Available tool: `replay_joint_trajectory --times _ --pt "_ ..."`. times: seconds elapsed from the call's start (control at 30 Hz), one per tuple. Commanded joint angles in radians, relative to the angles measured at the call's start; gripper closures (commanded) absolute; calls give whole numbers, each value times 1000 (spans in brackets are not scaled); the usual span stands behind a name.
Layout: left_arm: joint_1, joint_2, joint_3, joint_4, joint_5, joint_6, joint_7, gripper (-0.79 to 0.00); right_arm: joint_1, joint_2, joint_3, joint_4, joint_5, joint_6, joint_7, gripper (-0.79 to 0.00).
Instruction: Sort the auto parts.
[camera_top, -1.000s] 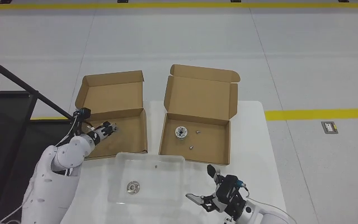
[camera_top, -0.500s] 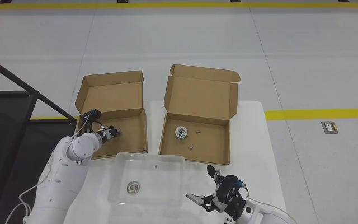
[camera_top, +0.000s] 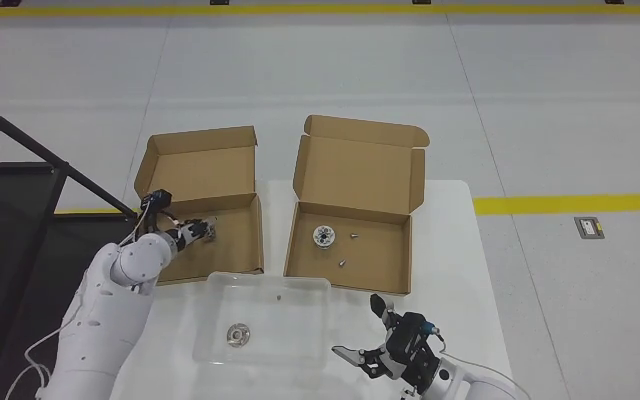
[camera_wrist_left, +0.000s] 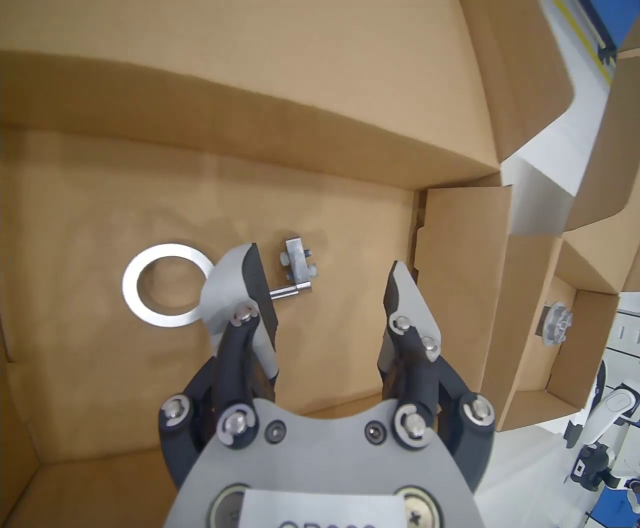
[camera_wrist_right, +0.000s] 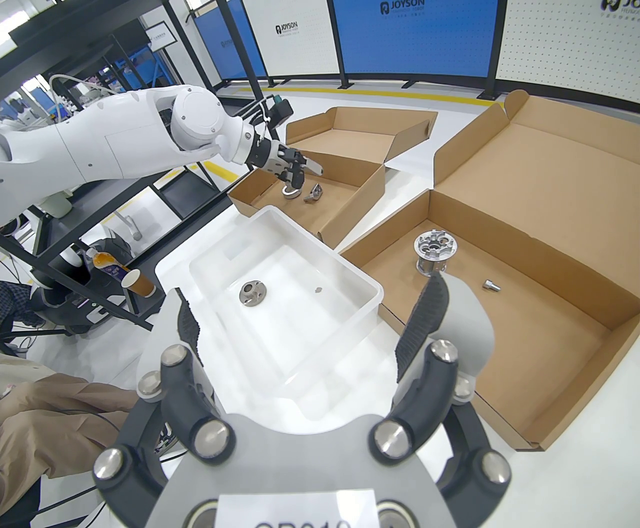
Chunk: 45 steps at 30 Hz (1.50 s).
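My left gripper (camera_wrist_left: 322, 260) hangs open just above the floor of the left cardboard box (camera_top: 235, 255), with nothing between its fingers. A flat metal ring (camera_wrist_left: 162, 285) and a small metal bracket (camera_wrist_left: 297, 270) lie on the box floor under its fingertips. The right wrist view shows that gripper (camera_wrist_right: 300, 172) over the ring (camera_wrist_right: 290, 192) and bracket (camera_wrist_right: 313, 192). My right gripper (camera_top: 357, 328) stands open and empty at the table's near right, beside the clear plastic tray (camera_top: 265, 285). The tray holds a flanged metal part (camera_top: 238, 333) and a tiny piece (camera_top: 277, 296).
The right cardboard box (camera_top: 390, 270) holds a round hub part (camera_top: 323, 235) and two small bolts (camera_top: 355, 236) (camera_top: 342, 263). Both boxes have lids standing up at the far side. A black rack (camera_top: 30, 200) stands left of the table.
My left gripper has shifted a little inside the left box, dipping nearer and then back towards the far left. The right arm has kept still.
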Motion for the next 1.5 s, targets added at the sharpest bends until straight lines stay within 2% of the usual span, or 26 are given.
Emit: replay_joint_trajectory --times 0.0,0.07,0.17,0.2,0.27,0.3,0.33,0.43,0.5,0.57,0.73,1.13,1.27,1.37,1.47 --pt "47 11 -37 -85 -13 -19 -4 -563 0 0 0 0 0 0 0 -785" --pt "111 23 -81 -200 -27 -42 -23 -563 0 0 0 0 0 0 0 -785" --pt "244 43 -153 -416 -23 -77 -58 -573 0 0 0 0 0 0 0 -785" --pt "295 49 -173 -491 -24 -97 -83 -643 0 0 0 0 0 0 0 -785" --pt "391 61 -216 -629 -16 -138 -138 -690 0 0 0 0 0 0 0 -785" --pt "436 67 -232 -692 1 -165 -169 -751 0 0 0 0 0 0 0 -785" --pt "478 72 -246 -748 18 -191 -198 -785 0 0 0 0 0 0 0 -785" --pt "587 86 -266 -881 44 -293 -305 -785 0 0 0 0 0 0 0 -785" --pt "632 95 -283 -938 55 -360 -377 -785 0 0 0 0 0 0 0 -785" --pt "665 103 -287 -974 74 -438 -441 -785 0 0 0 0 0 0 0 -785" --pt "714 120 -260 -1065 138 -554 -575 -785 0 0 0 0 0 0 0 -785" --pt "714 120 -260 -1065 138 -554 -575 -785 0 0 0 0 0 0 0 -785" --pt "711 123 -211 -1061 251 -548 -580 -785 0 0 0 0 0 0 0 -785" --pt "701 125 -151 -1054 316 -551 -590 -600 0 0 0 0 0 0 0 -785" --pt "689 126 -114 -1041 365 -535 -604 -508 0 0 0 0 0 0 0 -785"
